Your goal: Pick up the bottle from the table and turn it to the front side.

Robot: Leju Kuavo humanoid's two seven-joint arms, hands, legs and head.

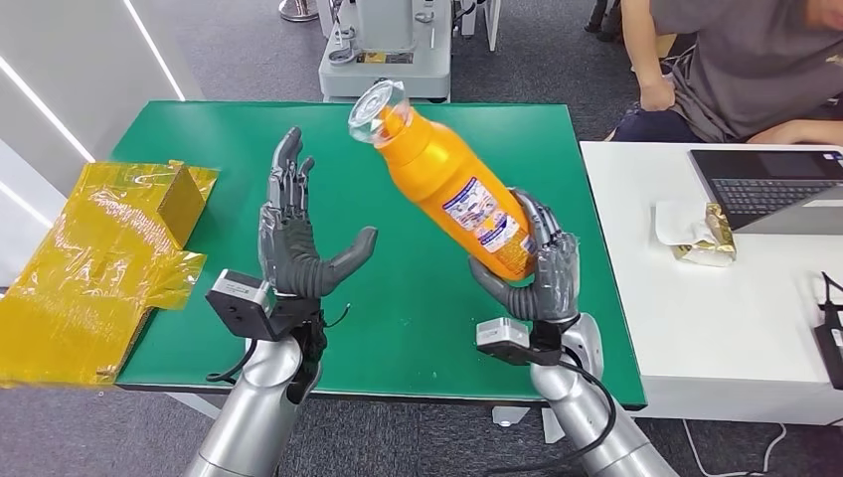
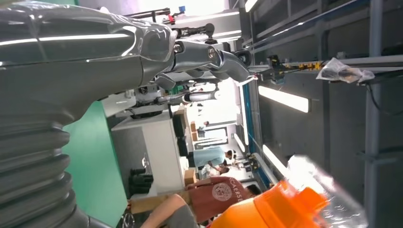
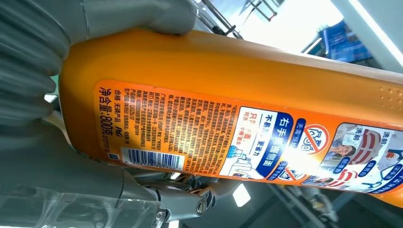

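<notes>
An orange bottle [image 1: 452, 184] with a clear cap is lifted above the green table [image 1: 418, 328], tilted with its cap toward the far left. My right hand [image 1: 537, 273] grips its base end. The printed label with a barcode [image 3: 199, 137] faces the right wrist camera. My left hand [image 1: 298, 234] is raised to the left of the bottle, palm toward it, fingers spread and holding nothing. In the left wrist view the left hand [image 2: 85, 61] is stretched out, and the bottle's capped end [image 2: 290, 204] shows beyond it.
Crumpled yellow plastic wrap and a small box [image 1: 109, 258] lie on the table's left edge. A white desk [image 1: 716, 328] with a laptop [image 1: 775, 184] stands to the right, where a person [image 1: 736, 60] sits. A machine base [image 1: 383, 60] stands behind the table.
</notes>
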